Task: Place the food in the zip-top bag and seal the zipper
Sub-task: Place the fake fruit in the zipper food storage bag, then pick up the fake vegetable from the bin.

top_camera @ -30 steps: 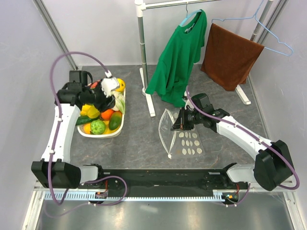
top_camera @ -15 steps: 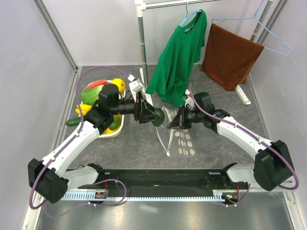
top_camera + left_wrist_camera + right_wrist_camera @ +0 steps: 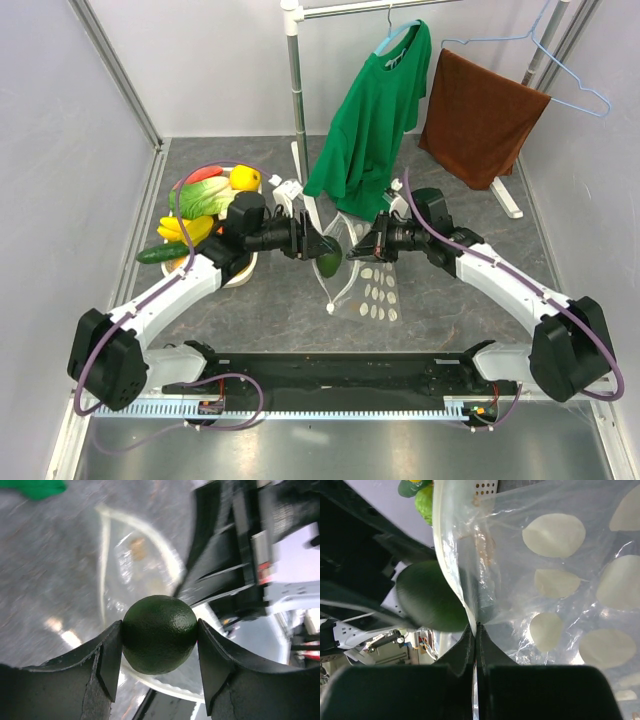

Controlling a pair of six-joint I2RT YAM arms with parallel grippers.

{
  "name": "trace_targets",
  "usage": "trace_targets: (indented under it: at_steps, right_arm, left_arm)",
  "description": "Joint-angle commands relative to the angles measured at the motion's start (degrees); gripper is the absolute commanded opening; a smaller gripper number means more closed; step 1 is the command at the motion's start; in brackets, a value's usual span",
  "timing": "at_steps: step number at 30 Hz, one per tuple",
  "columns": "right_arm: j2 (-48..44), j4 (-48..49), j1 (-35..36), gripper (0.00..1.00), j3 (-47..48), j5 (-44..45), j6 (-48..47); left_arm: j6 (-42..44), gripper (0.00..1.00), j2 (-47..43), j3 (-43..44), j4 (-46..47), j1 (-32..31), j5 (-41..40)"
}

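Finely pebbled, faintly shiny skin on the dark green fruit (image 3: 160,635), zip-top bag (image 3: 555,625) of clear, glossy, crinkled plastic

Grey marbled tabletop (image 3: 280,300), walled at left, right & rear. At left rear: white tray (image 3: 240,279) w/ toy food (image 3: 205,200) heaped in it. Near centre: zip-top bag (image 3: 378,298), dotted lower part hanging at a slant, upper part raised. At rear: white feet of clothes rack (image 3: 309,205), one at centre, one at right. Along near edge: black base plate (image 3: 340,368) under both arms.
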Motion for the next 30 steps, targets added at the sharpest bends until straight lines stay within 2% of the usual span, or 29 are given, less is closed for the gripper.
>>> trace_targets:
  at_steps: [1,2,3,10,14,18,20,22,25,27,30]
  right_arm:
    - [-3.26,1.83,-0.42,0.00,0.08,-1.69,-0.35]
    - [-3.53,1.65,-0.33,0.00,-0.01,-1.69,-1.23]
    - [-3.70,1.30,-0.50,0.00,-0.10,-1.69,-1.59]
    - [-5.55,-1.16,-1.12,0.00,-2.20,0.15,-3.70]
    - [-4.94,-1.95,-1.30,0.00,-2.56,1.29,-4.49]
    - [-4.50,-1.52,-1.64,0.00,-3.08,1.47,-3.79]
    - [-4.50,-0.03,-1.82,0.00,-3.87,-0.27,-2.48]
    - [-5.02,0.95,-1.91,0.00,-4.32,-0.11,-2.20]
    - [-5.11,0.51,-2.00,0.00,-4.06,1.12,-2.55]
    - [-4.76,-0.45,-2.00,0.00,-3.62,1.91,-3.08]
    - [-4.06,-1.86,-1.91,0.00,-3.09,2.79,-4.13]
  left_arm:
    - [10.51,0.58,-0.68,3.58,-10.23,-0.68,-6.39]
    - [11.66,0.63,-0.41,4.02,-12.34,-0.68,-6.31]
    - [13.84,0.71,-0.32,4.20,-13.23,-0.77,-6.48]
    - [20.98,0.89,-4.71,7.09,-16.66,-0.33,-1.49]
    - [25.89,0.93,-7.00,13.05,-23.07,1.86,-1.73]
    - [29.94,0.94,-7.18,17.29,-29.12,9.57,-7.70]
    - [35.62,0.94,-6.39,20.27,-32.03,12.31,-5.53]
    - [37.06,0.98,-6.65,20.46,-32.66,13.02,-12.17]
    - [39.96,0.98,-5.96,20.72,-33.00,16.10,-13.77]
    - [49.68,0.98,-1.93,22.64,-36.16,16.28,-15.00]
    - [58.76,0.99,0.90,25.46,-39.94,18.12,-16.68]
